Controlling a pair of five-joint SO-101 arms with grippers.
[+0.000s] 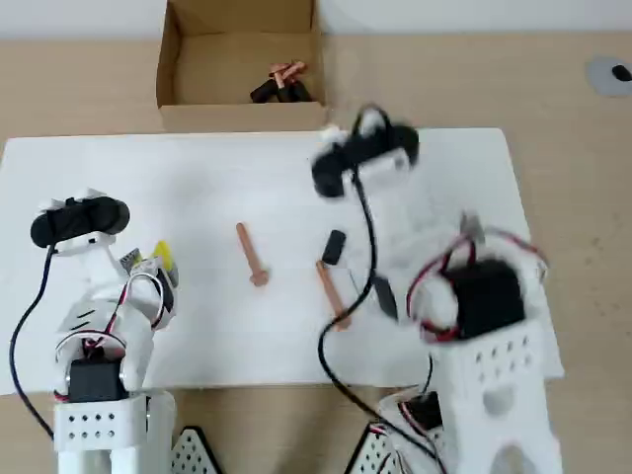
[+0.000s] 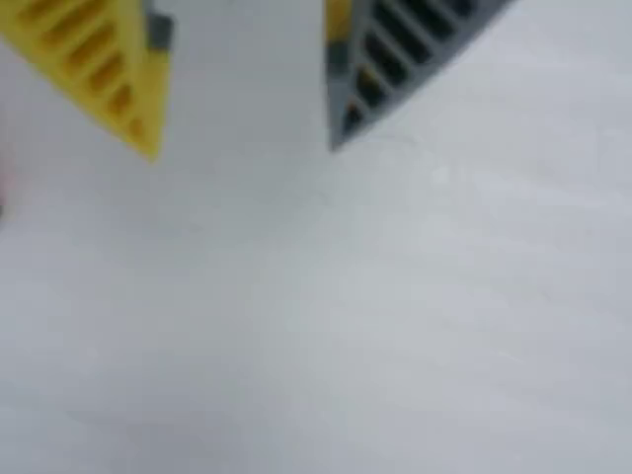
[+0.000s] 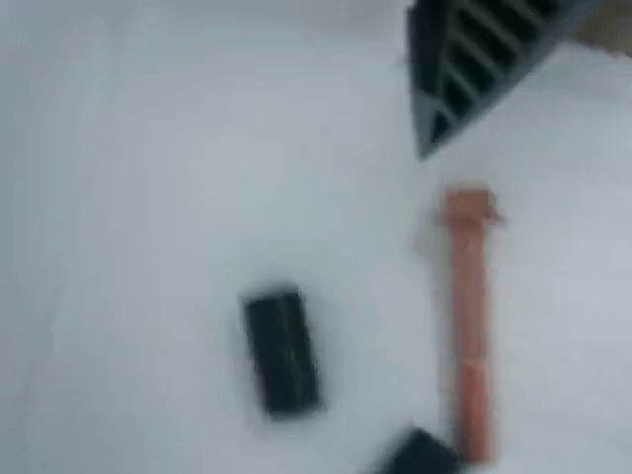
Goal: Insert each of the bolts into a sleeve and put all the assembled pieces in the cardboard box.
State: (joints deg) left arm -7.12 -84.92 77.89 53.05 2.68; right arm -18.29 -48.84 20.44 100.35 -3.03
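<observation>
Two orange bolts lie on the white sheet, one near the middle and one to its right. A black sleeve rests by the right bolt's far end, and a second one lies just right of it. The right wrist view shows that bolt beside a sleeve. My right gripper hangs above the sheet to the right of that bolt, open and empty, with one black finger showing. My left gripper is open over bare sheet. The cardboard box holds assembled pieces.
The white sheet covers most of the wooden table, with the box just beyond its far edge. The right arm's cable hangs over the sleeves and bolt. Both arm bases stand at the near edge.
</observation>
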